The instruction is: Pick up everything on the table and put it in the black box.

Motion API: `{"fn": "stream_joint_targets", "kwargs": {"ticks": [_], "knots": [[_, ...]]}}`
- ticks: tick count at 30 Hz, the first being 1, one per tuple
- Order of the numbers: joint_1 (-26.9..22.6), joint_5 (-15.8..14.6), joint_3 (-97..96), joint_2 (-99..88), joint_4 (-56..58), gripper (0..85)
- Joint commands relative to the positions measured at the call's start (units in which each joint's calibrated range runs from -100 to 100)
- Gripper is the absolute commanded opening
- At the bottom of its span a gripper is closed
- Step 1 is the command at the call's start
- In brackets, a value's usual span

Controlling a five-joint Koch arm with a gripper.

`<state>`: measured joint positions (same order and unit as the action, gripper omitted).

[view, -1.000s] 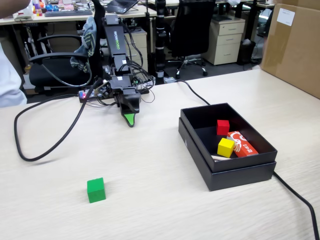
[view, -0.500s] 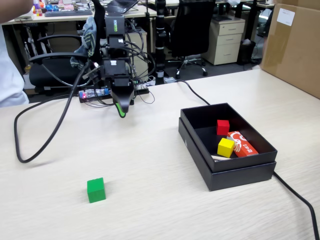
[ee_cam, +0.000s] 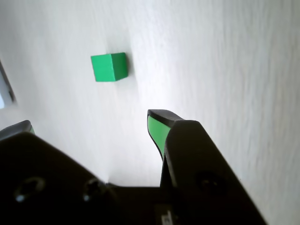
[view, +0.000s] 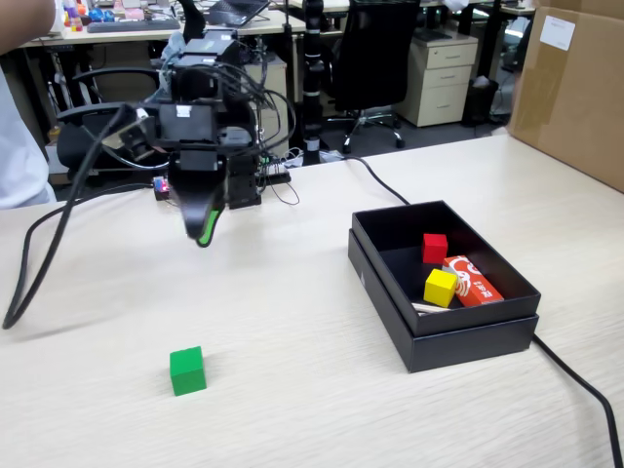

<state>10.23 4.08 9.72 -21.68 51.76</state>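
A small green cube (view: 187,370) sits alone on the pale wood-grain table (view: 302,322), near the front left of the fixed view. My gripper (view: 203,237) hangs in the air well behind and above it, pointing down. In the wrist view the cube (ee_cam: 108,66) lies ahead of the gripper (ee_cam: 89,119), whose green-lined jaws stand wide apart with nothing between them. The black box (view: 458,341) rests to the right, holding a red cube (view: 435,247) and a yellow cube (view: 441,287).
A red-and-white packet (view: 473,281) also lies in the box. A thick black cable (view: 34,263) loops over the table's left side, and another cable (view: 580,385) runs past the box's right corner. A big brown carton (view: 575,88) stands at the far right.
The arm has swung left in the fixed view and come forward over the table, nearer the green cube. The thick cable has shifted with it. The cube and box have not moved.
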Motion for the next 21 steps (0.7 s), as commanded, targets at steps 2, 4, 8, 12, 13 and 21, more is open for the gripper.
{"fn": "stream_joint_targets", "kwargs": {"ticks": [2,4,8,12,13,21], "knots": [[0.78,1.22,13.03,11.41,-0.06,47.3],[1.27,1.47,19.20,20.48,-0.06,47.2],[1.61,1.81,25.82,30.46,-0.06,47.2],[1.61,2.20,30.71,39.53,-0.06,47.2],[1.56,2.25,31.62,40.90,-0.06,47.2],[0.68,2.34,34.88,46.98,-0.06,47.3]]}}
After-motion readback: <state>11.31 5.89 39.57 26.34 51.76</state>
